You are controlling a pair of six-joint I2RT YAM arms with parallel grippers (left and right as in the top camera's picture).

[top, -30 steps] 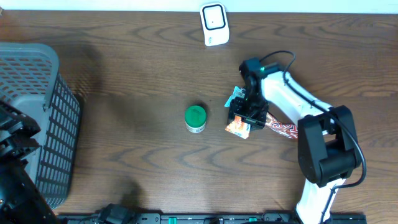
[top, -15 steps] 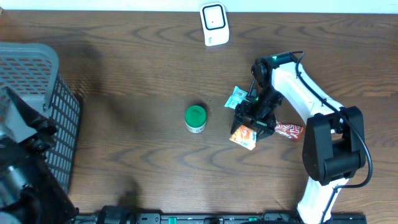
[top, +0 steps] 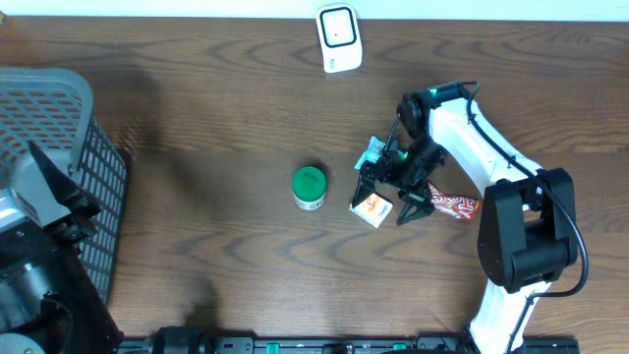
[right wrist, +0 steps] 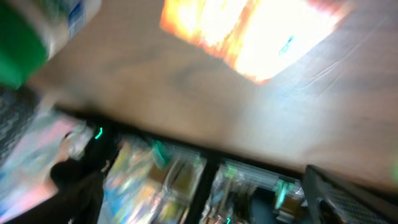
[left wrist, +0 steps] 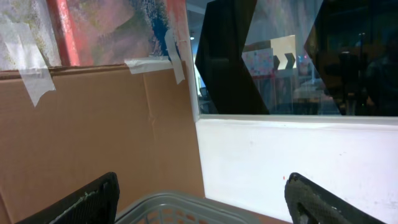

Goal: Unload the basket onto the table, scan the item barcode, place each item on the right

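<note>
An orange snack packet lies flat on the wooden table. My right gripper stands open just over it, one finger on each side and not gripping it. The right wrist view is blurred: the orange packet fills the top and the right gripper has nothing between its dark fingers. A white barcode scanner stands at the table's far edge. My left gripper is open and empty above the basket's rim.
A green-lidded white can stands left of the packet and shows again as the can. A teal packet and a red packet lie by the right arm. A grey mesh basket sits at the left edge, the left arm beside it.
My right gripper has opened and let go of the orange packet, which now lies on the table a little further left. The left arm shifted slightly by the basket.
</note>
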